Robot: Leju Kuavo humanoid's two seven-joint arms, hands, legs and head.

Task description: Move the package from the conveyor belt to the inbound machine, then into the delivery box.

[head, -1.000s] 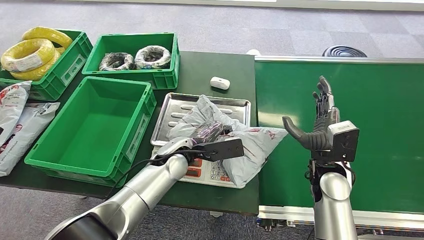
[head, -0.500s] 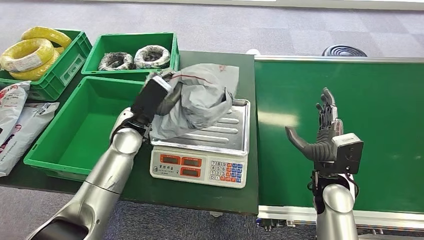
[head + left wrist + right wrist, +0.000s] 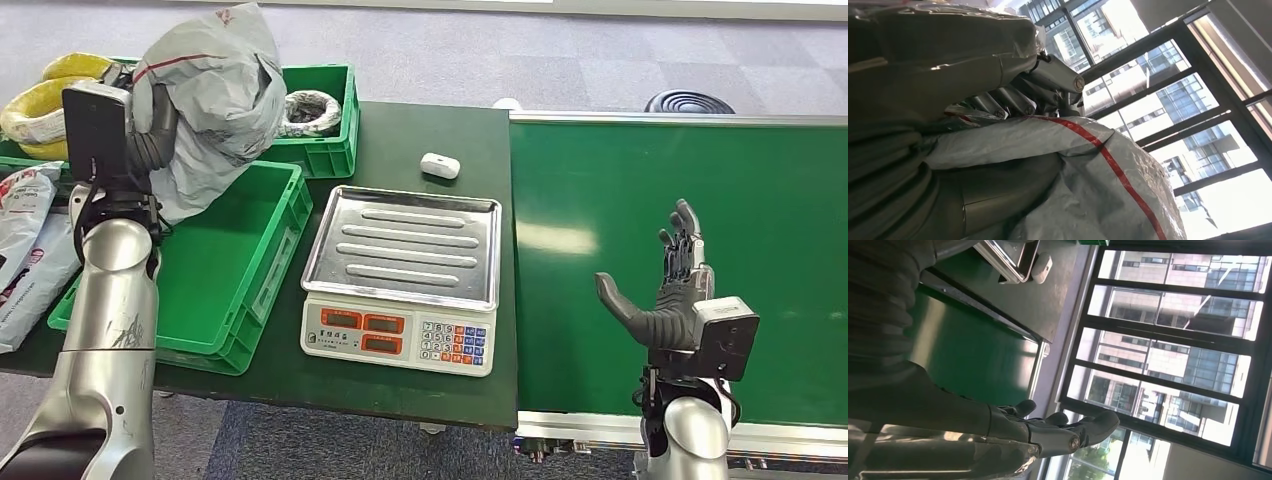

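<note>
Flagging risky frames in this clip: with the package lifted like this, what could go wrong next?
The left hand holds the grey package high, at the near green bin's far left corner; released here, it might land on the rim. The limp bag droops from the hold and could slip.

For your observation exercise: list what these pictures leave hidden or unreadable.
- Left hand, head view: fingers hidden behind the grey package it holds.
- Green crate floor: far end covered by the package.
- Scale: display digits too small.
- White mailers: cut off by the edge.
</note>
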